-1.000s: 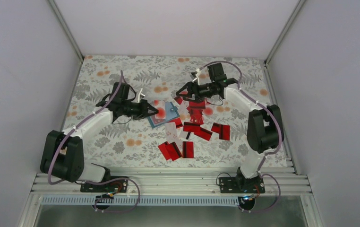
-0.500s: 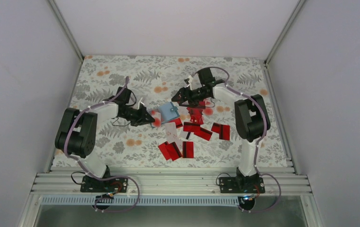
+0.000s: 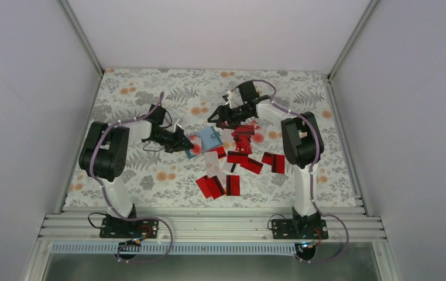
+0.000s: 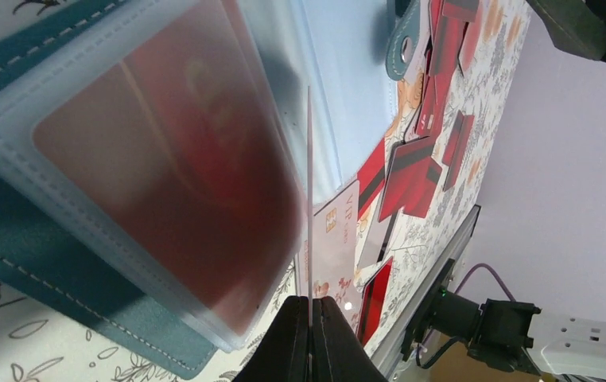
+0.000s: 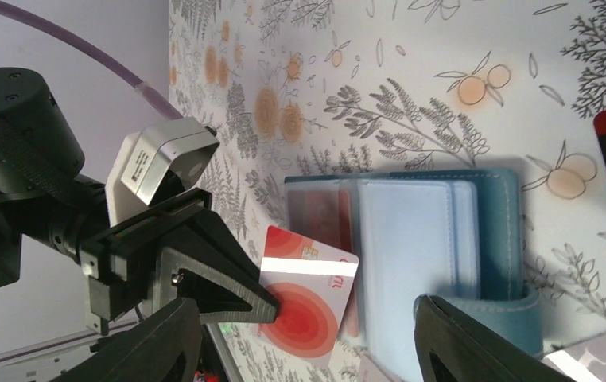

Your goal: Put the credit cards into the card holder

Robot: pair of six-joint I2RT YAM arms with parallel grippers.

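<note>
Floral tabletop point(image 3: 150, 175) carried everything. Left gripper point(image 3: 190, 146) sat at the left edge of the card holder point(image 3: 209, 139), pressed together on one card point(image 5: 308, 294), red-and-white face toward the right wrist camera. In the left wrist view that card point(image 4: 309, 199) ran edge-on up from the left gripper point(image 4: 309, 318), right beside the holder's clear sleeves; couldn't tell if its far edge was inside a sleeve. Right gripper point(image 3: 215, 117) hovered over the holder's far side, spread wide and holding nothing, with the holder showing between its fingers point(image 5: 475, 342). Card holder point(image 5: 419, 231) lay open flat mid-tabletop, teal cover underneath, clear sleeves up, a red card point(image 4: 172, 183) already inside one sleeve. Loose cards point(image 3: 244, 158) were scattered to the right of the holder and toward the arm bases, some overlapping, a few pale face up.
</note>
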